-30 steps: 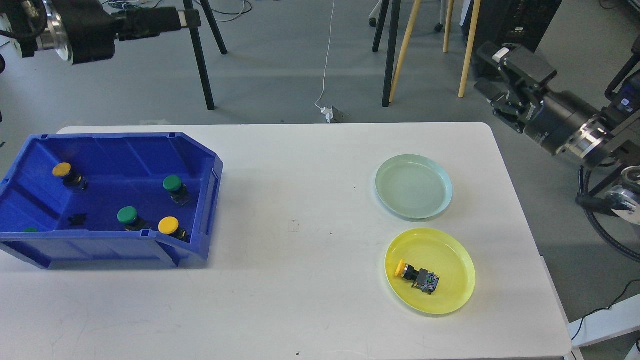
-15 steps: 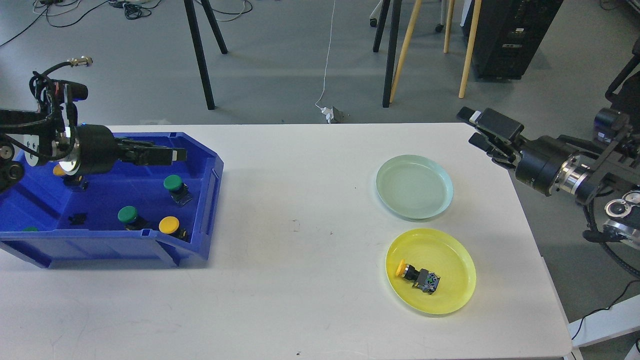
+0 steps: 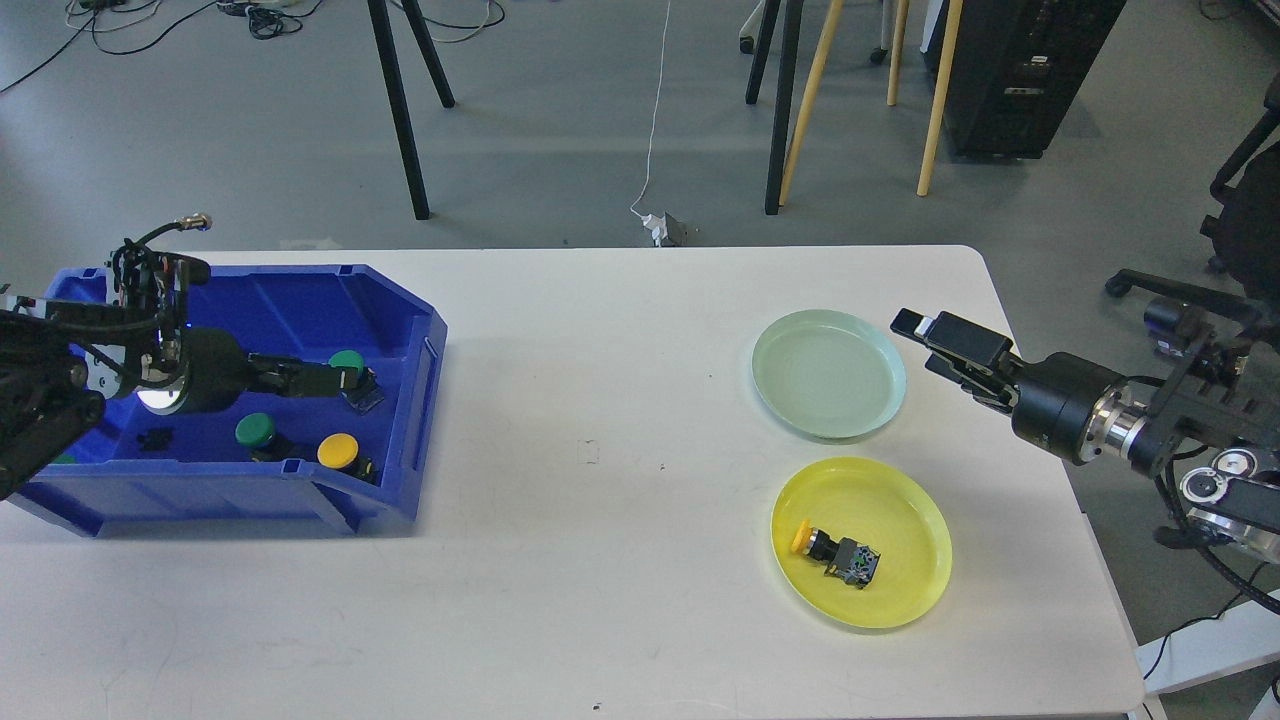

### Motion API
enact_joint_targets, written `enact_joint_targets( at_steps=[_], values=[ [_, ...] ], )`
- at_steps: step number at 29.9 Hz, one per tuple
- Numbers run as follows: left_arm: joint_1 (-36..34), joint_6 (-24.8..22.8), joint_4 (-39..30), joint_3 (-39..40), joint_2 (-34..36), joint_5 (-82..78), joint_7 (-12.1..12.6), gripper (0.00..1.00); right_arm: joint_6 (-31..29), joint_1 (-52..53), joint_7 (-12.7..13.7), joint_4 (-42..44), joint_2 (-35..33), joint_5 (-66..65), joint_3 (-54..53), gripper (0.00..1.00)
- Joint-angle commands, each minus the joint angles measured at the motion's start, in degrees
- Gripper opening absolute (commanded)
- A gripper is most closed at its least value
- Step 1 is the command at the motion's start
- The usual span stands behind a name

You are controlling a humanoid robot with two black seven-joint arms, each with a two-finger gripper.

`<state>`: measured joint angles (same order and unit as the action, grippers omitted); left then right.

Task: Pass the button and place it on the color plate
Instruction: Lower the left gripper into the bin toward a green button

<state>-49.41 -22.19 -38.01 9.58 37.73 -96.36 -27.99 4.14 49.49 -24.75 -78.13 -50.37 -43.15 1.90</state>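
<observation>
A blue bin (image 3: 300, 300) at the table's left holds green buttons (image 3: 255, 430) and a yellow button (image 3: 338, 450). My left gripper (image 3: 338, 379) is low inside the bin, its tip right at another green button (image 3: 348, 361); its fingers cannot be told apart. A yellow button (image 3: 835, 555) on a black base lies in the yellow plate (image 3: 900, 530). The pale green plate (image 3: 828, 375) behind it is empty. My right gripper (image 3: 935, 345) is open and empty, well above the table by the green plate's right rim.
The white table's right edge (image 3: 1050, 450) runs under my right arm. A small black part (image 3: 155, 437) lies on the bin floor. Stand legs (image 3: 400, 110) and wooden poles (image 3: 935, 90) are on the floor behind the table.
My left gripper dropped from above the bin down into it, next to the green button. My right gripper came down and leftward to the green plate's rim.
</observation>
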Motion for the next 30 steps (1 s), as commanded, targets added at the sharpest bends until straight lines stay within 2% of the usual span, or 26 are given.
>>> enact_joint_targets(
  at_steps=[1, 6, 13, 15, 17, 20, 24, 26, 30],
  values=[
    [-0.34, 1.89, 3.73, -1.15, -2.83, 0.38, -0.01, 0.99, -0.01, -0.1, 0.05, 0.0, 0.01, 0.0, 0.04, 0.94],
    [-0.6, 2.06, 5.05, -1.06, -4.41, 0.73, -0.01, 0.99, -0.01, -0.27, 0.05, 0.0, 0.01, 0.0, 0.04, 0.94],
    [-1.13, 3.82, 11.38, -1.23, -9.6, 0.03, -0.01, 0.99, 0.17, -0.54, 0.05, 0.0, 0.97, -0.09, 0.04, 0.94],
    [-1.13, 4.17, 11.99, -1.23, -10.22, -0.23, -0.01, 0.96, 0.17, -0.54, 0.05, 0.0, 1.15, -0.09, 0.04, 0.94],
    [-1.13, 4.17, 12.0, -1.32, -10.22, -0.76, -0.01, 0.89, 0.17, -0.54, 0.05, 0.0, 1.15, -0.09, 0.04, 0.94],
    [-1.3, 4.35, 12.0, -2.63, -10.04, -2.87, -0.01, 0.68, 0.17, -0.54, 0.05, 0.0, 1.15, -0.53, 0.04, 0.94],
    [-1.57, 5.23, 13.48, -4.4, -9.95, -3.14, -0.01, 0.55, 0.17, -0.54, 0.05, 0.0, 1.15, -0.88, 0.04, 0.94],
    [-1.65, 5.23, 14.45, -4.49, -10.13, -3.14, -0.01, 0.37, 0.17, -0.54, 0.05, 0.0, 1.24, -0.88, 0.04, 0.94],
    [-2.45, 5.14, 14.63, -4.57, -10.04, -2.96, -0.01, 0.18, 0.17, -0.54, 0.05, 0.0, 1.33, -0.97, 0.04, 0.94]
  ],
)
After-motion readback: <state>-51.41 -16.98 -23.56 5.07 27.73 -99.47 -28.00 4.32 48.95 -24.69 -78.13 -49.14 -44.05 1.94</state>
